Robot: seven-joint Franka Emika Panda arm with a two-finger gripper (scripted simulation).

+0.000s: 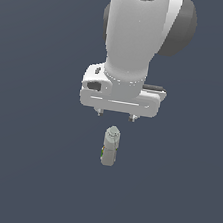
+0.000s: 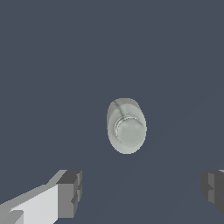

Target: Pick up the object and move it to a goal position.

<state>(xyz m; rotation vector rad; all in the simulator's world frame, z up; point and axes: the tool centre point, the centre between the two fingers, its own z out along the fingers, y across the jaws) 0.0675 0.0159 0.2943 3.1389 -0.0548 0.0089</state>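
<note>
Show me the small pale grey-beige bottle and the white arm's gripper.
Small pale grey-beige bottle (image 1: 110,146), exterior view, mid-body below the rounded cap.
Gripper (image 1: 115,115), exterior view, midway between its two short fingertips, open above the bottle.

Evenly and softly lit in both views, neither bright nor dim. Flat slate-blue worktop (image 1: 17,180) with no texture, no glare and no cast shadows. Smooth shading on the white arm (image 1: 132,36) at upper centre of the exterior view: brightest down its middle, fading to grey at the sides, with a faint highlight near the top. Low-resolution render, slightly soft, with jagged edges on the claw (image 1: 116,115) and the small bottle (image 1: 110,146). In the wrist view, bottle cap (image 2: 130,131) at centre gently lit, claw fingers (image 2: 70,192) along the lower edge shaded grey. No blur from motion, no bending at the edges.
</note>
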